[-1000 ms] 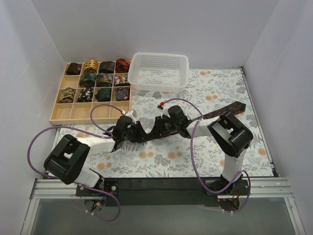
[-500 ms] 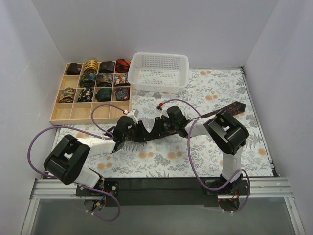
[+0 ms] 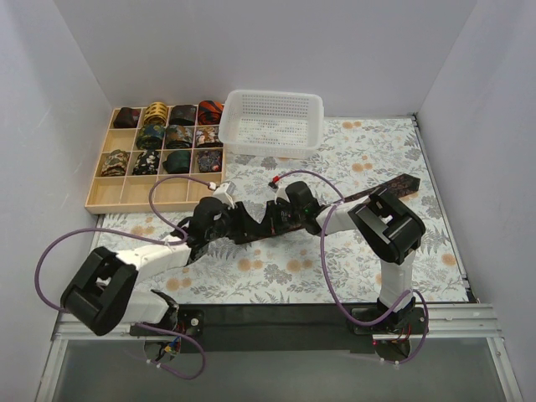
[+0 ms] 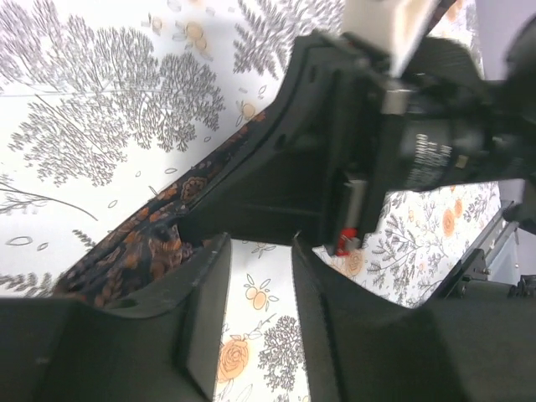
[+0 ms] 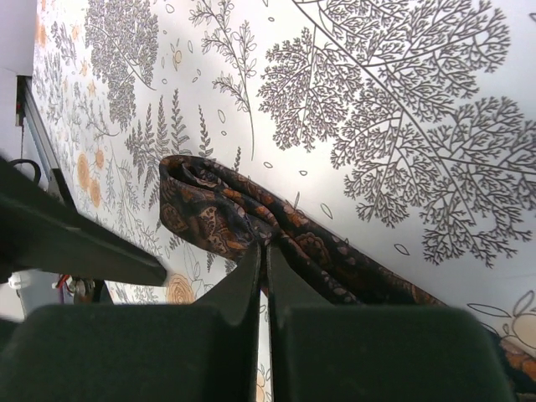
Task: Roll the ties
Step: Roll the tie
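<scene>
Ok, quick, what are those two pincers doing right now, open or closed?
Left pincer: open, holding nothing.
Right pincer: closed, pinching the dark tie.

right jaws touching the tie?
Touching. The right wrist view shows the right gripper with its jaws shut, tips closed on the edge of the tie.
</scene>
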### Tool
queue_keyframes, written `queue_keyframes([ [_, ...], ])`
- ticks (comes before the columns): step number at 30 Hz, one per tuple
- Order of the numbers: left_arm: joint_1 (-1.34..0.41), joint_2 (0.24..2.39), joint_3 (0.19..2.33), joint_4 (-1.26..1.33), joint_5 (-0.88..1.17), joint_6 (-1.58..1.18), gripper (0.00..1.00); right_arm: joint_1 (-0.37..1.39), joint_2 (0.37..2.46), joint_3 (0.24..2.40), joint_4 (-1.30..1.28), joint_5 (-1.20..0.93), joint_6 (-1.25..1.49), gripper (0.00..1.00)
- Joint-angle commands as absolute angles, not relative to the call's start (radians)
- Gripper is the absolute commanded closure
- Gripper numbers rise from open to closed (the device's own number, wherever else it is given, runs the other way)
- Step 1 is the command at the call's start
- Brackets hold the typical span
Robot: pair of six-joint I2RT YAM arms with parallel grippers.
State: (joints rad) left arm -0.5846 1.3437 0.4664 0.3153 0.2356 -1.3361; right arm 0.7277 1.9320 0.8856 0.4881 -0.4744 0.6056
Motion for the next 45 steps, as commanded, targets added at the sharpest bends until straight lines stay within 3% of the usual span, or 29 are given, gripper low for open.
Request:
queue_keyframes([
  [1, -0.578, 1.217, 0.483, 0.206, 0.143, -1.284, 0.64, 0.704, 1.913, 0.859, 0.434, -0.443, 0.572, 0.96],
  [7, -0.523, 1.128, 0.398, 0.132, 0.155, -1.295, 0.51, 0.69, 1.924, 0.862, 0.425, -0.465, 0.558, 0.97],
  [11, -0.5, 1.15, 0.345, 0.193, 0.195, -1.318, 0.49, 0.69, 1.931, 0.867, 0.425, -0.476, 0.557, 0.97],
  [31, -0.448, 1.37, 0.321, 0.406, 0.262, -1.331, 0.55, 0.689, 1.931, 0.868, 0.425, -0.488, 0.551, 0.98],
  [38, -0.448, 1.416, 0.327, 0.437, 0.27, -1.328, 0.64, 0.689, 1.928, 0.868, 0.425, -0.492, 0.549, 0.98],
  [45, -0.448, 1.402, 0.362, 0.364, 0.265, -1.301, 0.89, 0.687, 1.902, 0.868, 0.425, -0.497, 0.549, 0.98],
])
